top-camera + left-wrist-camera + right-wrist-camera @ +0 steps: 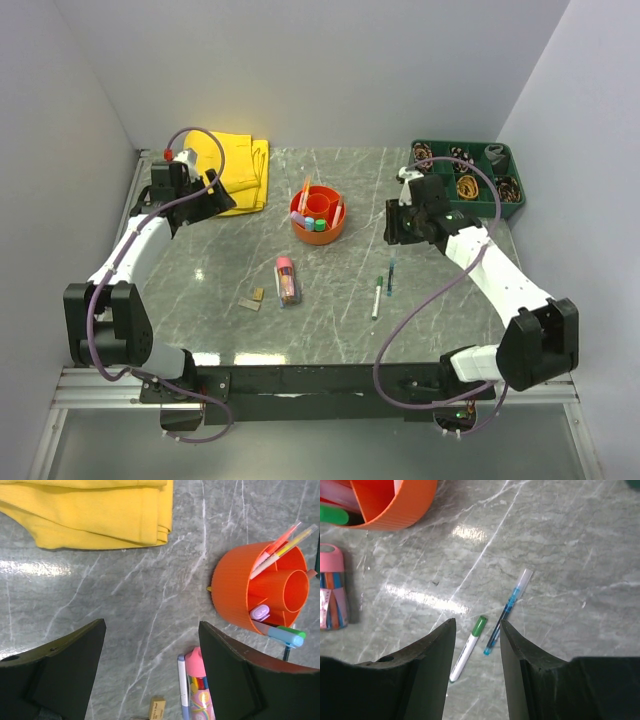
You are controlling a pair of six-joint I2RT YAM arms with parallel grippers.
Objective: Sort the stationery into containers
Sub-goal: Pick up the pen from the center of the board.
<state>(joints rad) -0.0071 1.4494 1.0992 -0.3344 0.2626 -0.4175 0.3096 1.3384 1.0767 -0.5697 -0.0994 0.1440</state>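
Observation:
The orange organiser bowl [318,214] [260,590] [390,502] stands mid-table with several pens and a lilac stick [260,612] in it. In front of it lie a pink-capped clear tube [287,279] [200,685] [332,587], a thin white pen [183,687] and tan eraser blocks [253,299] [157,708]. Further right lie a green-capped white marker [377,297] [468,648] and a blue pen [390,276] [506,611]. My left gripper [205,190] [152,625] hangs open and empty left of the bowl. My right gripper [395,225] [477,622] is open above the marker and blue pen, holding nothing.
A folded yellow cloth [235,165] [90,515] lies at the back left. A green divided tray [468,170] with rubber bands and clips sits at the back right corner. Grey walls close in the table on three sides.

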